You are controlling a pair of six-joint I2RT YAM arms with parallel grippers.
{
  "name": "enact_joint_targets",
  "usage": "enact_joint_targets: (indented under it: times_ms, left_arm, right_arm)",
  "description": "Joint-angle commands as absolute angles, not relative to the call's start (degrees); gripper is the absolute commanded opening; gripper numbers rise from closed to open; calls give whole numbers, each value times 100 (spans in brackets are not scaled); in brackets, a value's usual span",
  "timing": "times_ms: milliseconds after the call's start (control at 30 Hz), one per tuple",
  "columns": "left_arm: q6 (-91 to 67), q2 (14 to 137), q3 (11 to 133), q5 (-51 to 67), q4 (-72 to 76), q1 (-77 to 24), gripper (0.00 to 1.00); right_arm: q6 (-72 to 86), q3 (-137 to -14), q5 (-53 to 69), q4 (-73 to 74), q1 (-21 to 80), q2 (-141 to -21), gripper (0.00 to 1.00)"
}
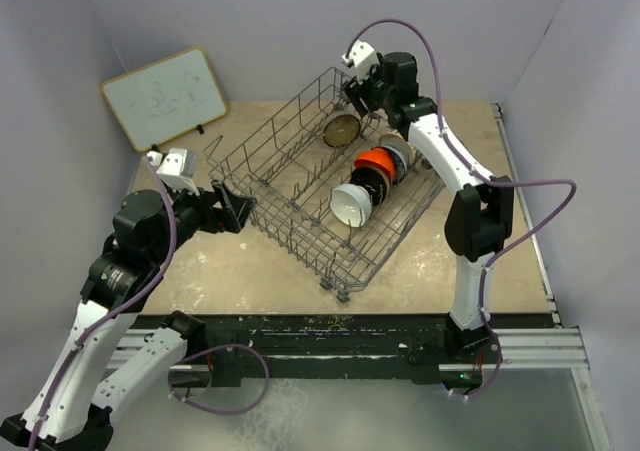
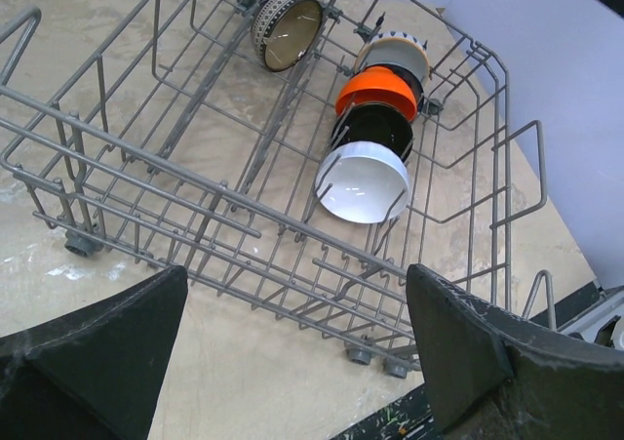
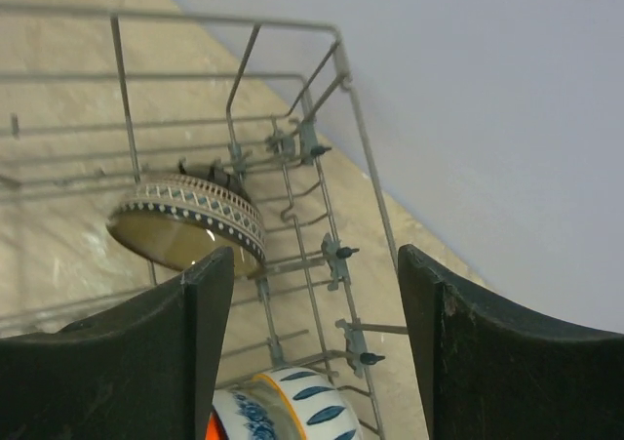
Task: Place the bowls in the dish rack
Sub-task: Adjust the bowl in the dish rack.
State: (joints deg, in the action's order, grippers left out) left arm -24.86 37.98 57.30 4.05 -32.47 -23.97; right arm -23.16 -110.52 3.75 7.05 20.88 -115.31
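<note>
Grey wire dish rack (image 1: 300, 241) sat skewed on the beige table (image 1: 230, 271), one corner turned toward the arm bases. Six bowls were counted inside, all on edge between the tines. A brown bowl (image 1: 341, 129) with a patterned outer band and tan inside stood alone near the far corner. The other five stood close together in a row along the right-hand side, from far to near: two blue-and-white bowls (image 2: 395, 50), an orange bowl (image 2: 377, 91), a black bowl (image 2: 375, 128) and a white bowl (image 2: 363, 181), each overlapping the next in the left wrist view. The right gripper (image 3: 312, 264) hung over the far corner of the rack, just beside the brown bowl. Its jaws were well apart and empty, with rack wire and table showing between the fingers. The bowl sat below and to one side of them, and the pictures did not show contact. The left gripper (image 1: 235, 206) was outside the rack, near its left corner and high over the table, jaws spread wide and holding nothing. A whiteboard (image 1: 165, 96) leaned against the back wall, well apart from the rack.
</note>
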Motion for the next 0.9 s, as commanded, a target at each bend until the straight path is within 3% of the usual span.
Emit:
enact_joint_targets:
  times_ms: [0,233,867]
  left_arm:
    - [-2425,3965,5971,307,-3110,-2385,95]
    - [-2443,4277,5969,201,-3018,-2388,95]
    - [-2425,4464,5816,62,-2892,-2386,95]
  right_arm:
    - [-3100,-10923,1408,646,1991,-11710,70]
    - [-3126,-10914,2176,72,1767,-12090,69]
    - [-3408,-10925,1846,-112,1775,-12760,66]
